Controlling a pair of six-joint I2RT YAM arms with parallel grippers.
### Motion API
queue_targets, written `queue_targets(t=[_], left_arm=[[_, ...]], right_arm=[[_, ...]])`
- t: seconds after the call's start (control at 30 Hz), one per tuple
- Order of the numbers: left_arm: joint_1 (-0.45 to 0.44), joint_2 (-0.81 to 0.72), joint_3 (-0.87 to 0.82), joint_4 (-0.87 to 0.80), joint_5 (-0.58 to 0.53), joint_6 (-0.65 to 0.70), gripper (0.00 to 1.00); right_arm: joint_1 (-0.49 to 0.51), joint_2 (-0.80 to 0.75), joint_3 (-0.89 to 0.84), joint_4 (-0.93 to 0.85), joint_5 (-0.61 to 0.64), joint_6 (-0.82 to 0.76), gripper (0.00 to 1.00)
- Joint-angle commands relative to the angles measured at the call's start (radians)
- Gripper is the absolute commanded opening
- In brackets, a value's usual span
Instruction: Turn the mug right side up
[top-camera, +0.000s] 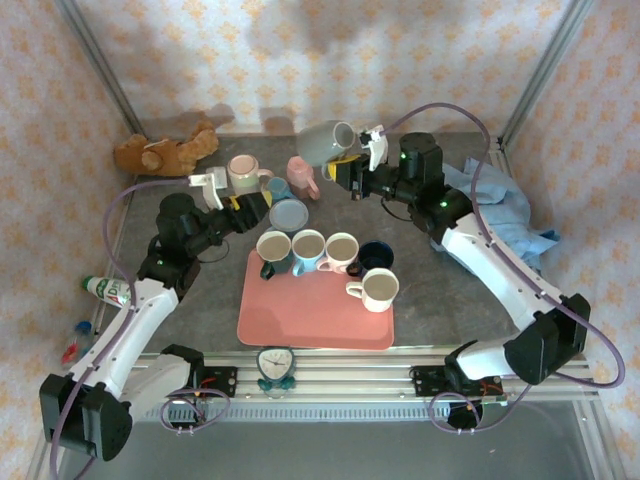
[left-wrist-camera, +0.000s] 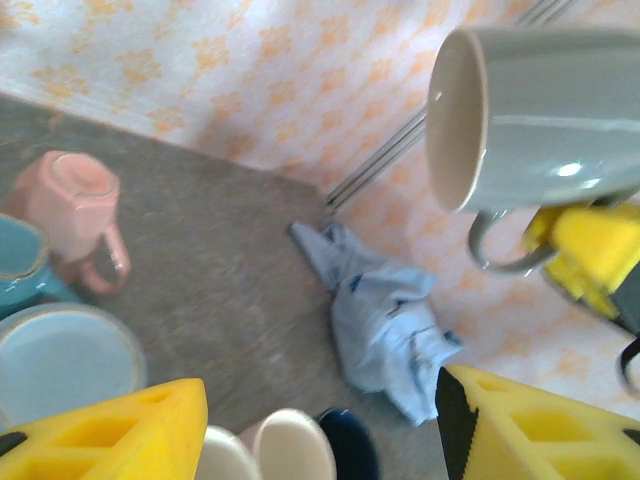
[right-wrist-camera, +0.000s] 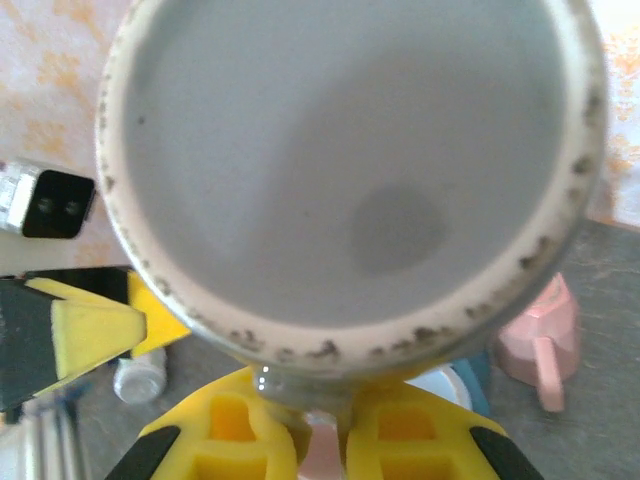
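1. Right gripper (top-camera: 347, 170) is clamped on the grey mug (top-camera: 326, 141), holding it off the grey table (top-camera: 200, 300) near the back wall, above an upside-down pink mug (top-camera: 303, 175).
2. Lifted mug lies tipped on its side; in the right wrist view its base faces the camera, and the yellow fingers (right-wrist-camera: 230, 430) close in just under its edge at the handle.
3. Left gripper (top-camera: 245, 203) hangs with its jaws apart and nothing between them, beside an upside-down light blue mug (top-camera: 288, 215) and a teal mug (top-camera: 278, 187).
4. On the pink tray (top-camera: 300, 320) at the front, four mugs stand upright in a row, with a cream mug (top-camera: 378, 289) just in front of them.
5. Around the edges: a teddy bear (top-camera: 165, 152) at the back left, a crumpled blue cloth (top-camera: 505, 205) at the right, and a plastic bottle (top-camera: 105, 290) lying at the left.
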Motion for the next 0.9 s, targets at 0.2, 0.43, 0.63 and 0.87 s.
queue_targets(t=[0.2,0.43,0.63,0.87], left_arm=[[-0.174,0.048,-0.044,0.435,-0.109,-0.337,0.62],[-0.271,0.115,-0.064,0.569,-0.222,-0.415,0.58],[-0.316,0.174,-0.05,0.64,-0.276,-0.464,0.54],[-0.33,0.24,-0.056,0.769,-0.363,-0.596,0.5]], right_arm=[[0.02,-0.058,-0.048,0.34,-0.015,0.271,0.0],[0.022,-0.045,-0.078,0.448,-0.016,0.394,0.0],[0.022,-0.047,-0.102,0.498,-0.019,0.448,0.0],[0.022,-0.069,-0.141,0.531,-0.018,0.482,0.0]])
